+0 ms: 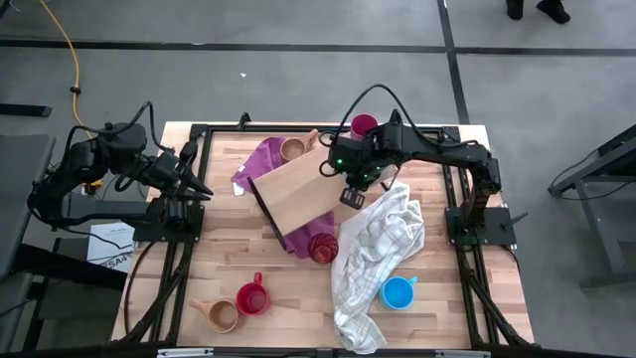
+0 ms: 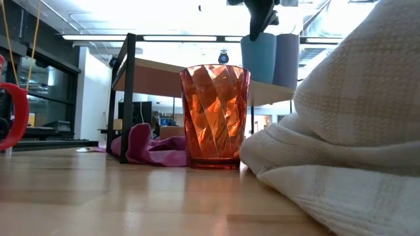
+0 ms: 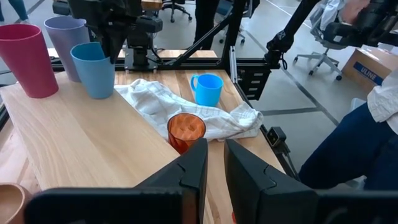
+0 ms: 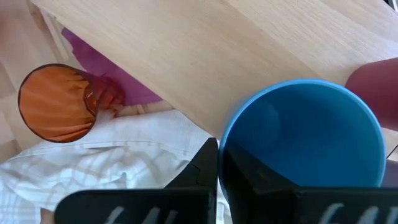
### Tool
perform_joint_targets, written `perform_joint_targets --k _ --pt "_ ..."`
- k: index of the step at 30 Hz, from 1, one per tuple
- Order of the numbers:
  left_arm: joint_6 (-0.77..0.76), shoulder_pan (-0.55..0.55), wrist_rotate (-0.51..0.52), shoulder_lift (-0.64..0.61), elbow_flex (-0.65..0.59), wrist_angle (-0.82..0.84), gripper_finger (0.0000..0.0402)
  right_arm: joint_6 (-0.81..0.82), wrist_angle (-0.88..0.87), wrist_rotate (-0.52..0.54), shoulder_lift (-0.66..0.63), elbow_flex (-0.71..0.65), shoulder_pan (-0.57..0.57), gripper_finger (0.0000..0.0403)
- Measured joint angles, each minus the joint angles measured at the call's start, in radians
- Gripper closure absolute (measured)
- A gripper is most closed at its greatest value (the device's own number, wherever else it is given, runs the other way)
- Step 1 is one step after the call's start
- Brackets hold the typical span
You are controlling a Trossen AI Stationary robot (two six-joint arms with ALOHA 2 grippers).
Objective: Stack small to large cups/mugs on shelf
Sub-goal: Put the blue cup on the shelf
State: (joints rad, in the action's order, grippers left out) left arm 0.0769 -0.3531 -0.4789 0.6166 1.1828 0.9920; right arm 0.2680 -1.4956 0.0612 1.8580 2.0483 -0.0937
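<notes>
on the light-wood shelf (image 3: 93, 143), at its far edge, stands the blue tumbler (image 3: 94, 70), and my right gripper (image 4: 217, 163) is pinched shut on its rim, one finger inside the cup and one outside. just beside it on the board stand the lavender tumbler (image 3: 64, 40) and the magenta tumbler (image 3: 28, 59), all three upright in a row and close together. from the low view the blue and lavender ones sit side by side on the shelf top with my right claw coming down onto the blue rim.

below the shelf's near corner, on the table (image 1: 298, 308), an orange faceted tumbler (image 2: 215, 115) stands upright, touching the white checked towel (image 1: 373, 261) on one side and near the purple cloth (image 2: 147, 149) that lies under the shelf. a blue handled mug (image 1: 398, 292) sits against the towel's other side. a tan handled mug (image 1: 295, 149) rests by the purple cloth at the table's far edge. near the front edge, a red handled mug (image 1: 251, 297) and a second tan mug (image 1: 221, 315) stand side by side.

my left gripper (image 3: 213, 163) waits at the left edge of the table, fingers a little apart and holding nothing.
</notes>
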Motion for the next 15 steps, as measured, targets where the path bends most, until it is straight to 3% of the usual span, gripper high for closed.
perform_joint_targets --k 15 --pt "0.004 0.000 0.000 0.000 0.000 0.007 0.0357 -0.007 -0.010 0.004 0.000 -0.001 -0.005 0.0403"
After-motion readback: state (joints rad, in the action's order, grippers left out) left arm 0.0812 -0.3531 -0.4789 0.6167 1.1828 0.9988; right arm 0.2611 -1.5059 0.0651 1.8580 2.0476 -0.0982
